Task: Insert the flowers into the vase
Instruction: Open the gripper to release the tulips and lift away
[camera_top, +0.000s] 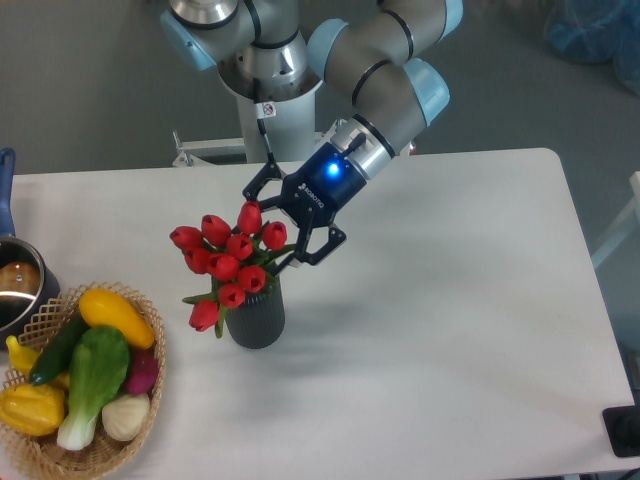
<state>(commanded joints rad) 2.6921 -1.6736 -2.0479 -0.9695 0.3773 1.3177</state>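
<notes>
White rectangular table (450, 300), wide and mostly bare on the right side. Grey-and-pale-blue UR5e arm (385, 60) reaching down from the back edge, blue light lit at the wrist. Black two-finger gripper (283, 226) at centre-left, fingers spread wide apart, nothing pinched betw. them; top tulip buds sit just beside the tips, contact w/ them can't be told. Woven wicker basket of colourful vegetables (80, 385) at front-left corner, well apart from the action. Round metal pot w/ blue handle (15, 285) cut off by the left edge. Bunch of red tulip buds w/ green stems and leaves (225, 265) leaning left over the vase mouth, stems apparently down inside, one bud drooping low on the left. Small dark grey ribbed cylinder vase (256, 316) upright on the table, directly under the bunch.

Handling, as judgement: bunch prob. light, artificial-looking, stems springy, buds soft and easily knocked askew. Top-heavy and wider than the vase, so could tip it or flop out. Best hold: around the gathered stems just below the buds, not on the heads. Vase small, likely light, may slide if nudged.
</notes>
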